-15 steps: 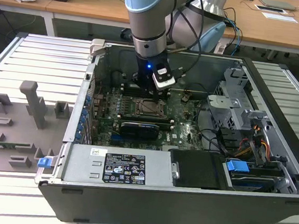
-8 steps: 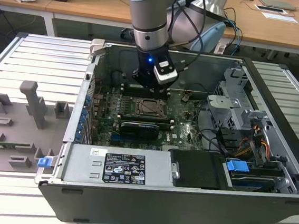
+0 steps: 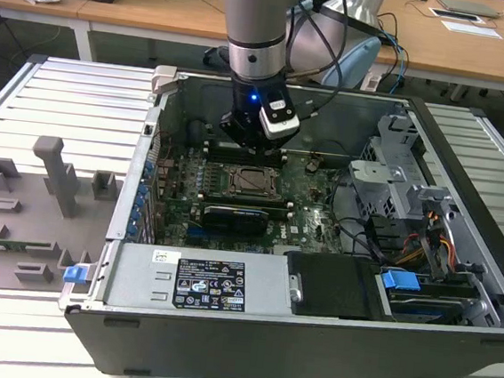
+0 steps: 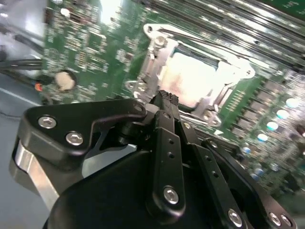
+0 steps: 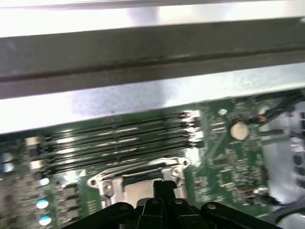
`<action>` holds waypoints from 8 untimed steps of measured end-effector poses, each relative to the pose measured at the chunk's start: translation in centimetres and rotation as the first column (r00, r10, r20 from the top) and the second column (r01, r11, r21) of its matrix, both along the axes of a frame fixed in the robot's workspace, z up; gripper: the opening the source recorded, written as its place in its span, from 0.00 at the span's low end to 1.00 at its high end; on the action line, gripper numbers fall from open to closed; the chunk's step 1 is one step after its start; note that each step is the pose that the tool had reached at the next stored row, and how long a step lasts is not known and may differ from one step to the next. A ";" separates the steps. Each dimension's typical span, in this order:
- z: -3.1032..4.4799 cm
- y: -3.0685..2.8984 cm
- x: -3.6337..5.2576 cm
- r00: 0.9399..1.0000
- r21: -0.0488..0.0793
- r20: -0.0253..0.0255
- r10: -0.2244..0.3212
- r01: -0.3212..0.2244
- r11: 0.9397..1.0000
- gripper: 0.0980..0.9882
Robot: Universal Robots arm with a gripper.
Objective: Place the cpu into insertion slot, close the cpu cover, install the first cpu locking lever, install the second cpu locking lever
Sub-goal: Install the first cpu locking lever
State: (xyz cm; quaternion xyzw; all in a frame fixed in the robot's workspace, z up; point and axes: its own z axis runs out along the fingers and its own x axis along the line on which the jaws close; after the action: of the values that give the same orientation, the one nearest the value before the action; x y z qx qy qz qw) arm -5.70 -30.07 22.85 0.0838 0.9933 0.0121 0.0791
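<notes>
Second wrist view showed the pincer [image 4: 164,98] with fingers pressed together, holding nothing, poised just above the cpu [image 4: 193,78], which sat in the slot [image 4: 209,102] under its cover [image 4: 153,64].

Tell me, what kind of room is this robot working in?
Probably a robotics lab or workshop. An open computer case lies on a ribbed metal table, the robot arm reaches into it, and wooden desks stand behind.
</notes>
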 end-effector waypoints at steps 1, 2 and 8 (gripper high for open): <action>-0.01 0.00 0.02 1.000 0.000 -0.014 0.000 0.000 1.000 0.01; -0.01 -0.01 0.02 1.000 0.000 -0.015 0.000 0.000 1.000 0.01; -0.02 -1.21 -0.17 1.000 0.000 -0.015 0.000 0.000 1.000 0.01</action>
State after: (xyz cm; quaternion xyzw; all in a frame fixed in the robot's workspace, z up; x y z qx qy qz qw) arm -5.88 -31.29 22.83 0.0839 0.9938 0.0115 0.0714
